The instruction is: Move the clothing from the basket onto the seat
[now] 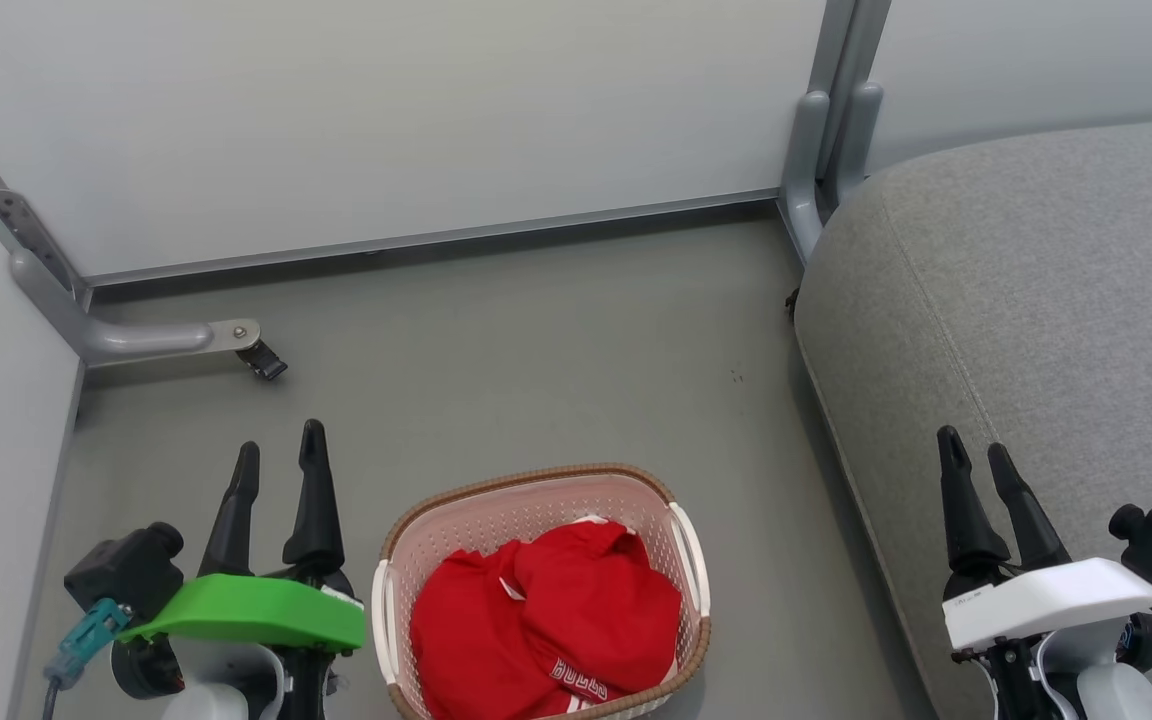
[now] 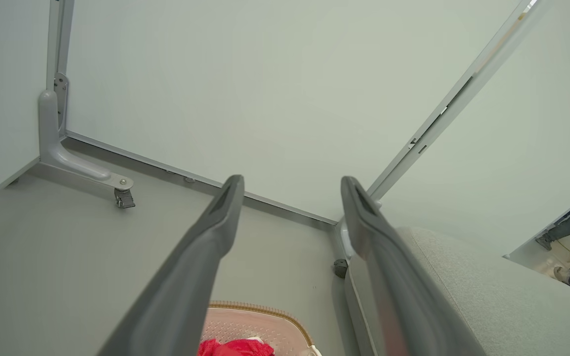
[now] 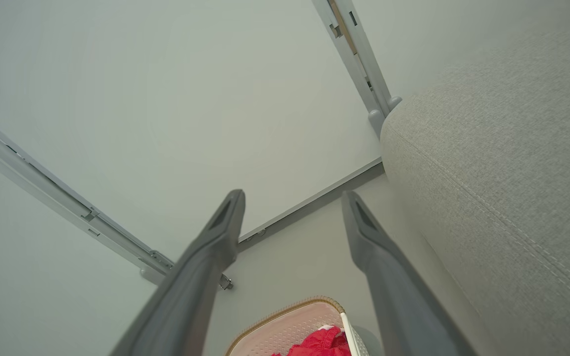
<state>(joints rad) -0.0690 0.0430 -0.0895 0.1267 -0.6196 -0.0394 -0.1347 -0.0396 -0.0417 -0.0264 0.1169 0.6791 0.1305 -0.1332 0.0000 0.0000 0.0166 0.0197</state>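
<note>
The basket (image 1: 536, 472) sits on the grey floor (image 1: 536, 330) at the bottom middle of the head view, between the two arms. The clothing (image 1: 546, 620) lies bunched inside it, red with a strip of white lettering near the front rim. It fills the near part and leaves the far inner side bare. The seat (image 1: 1036, 300) stands to the right, apart from the basket, its rounded corner close to the pale wall (image 1: 386, 120). The left gripper (image 1: 281, 442) hovers just left of the basket, above the floor, its fingers (image 2: 206, 237) spread wide and holding nothing. The right gripper (image 1: 974, 445) shows against the seat's left edge, its jaws likewise parted and empty. Both wrist views catch the basket's rim and a bit of red at their bottom edge, between the fingers. A grey caster foot (image 1: 176, 338) stands on the floor at the far left, well apart from the basket.
</note>
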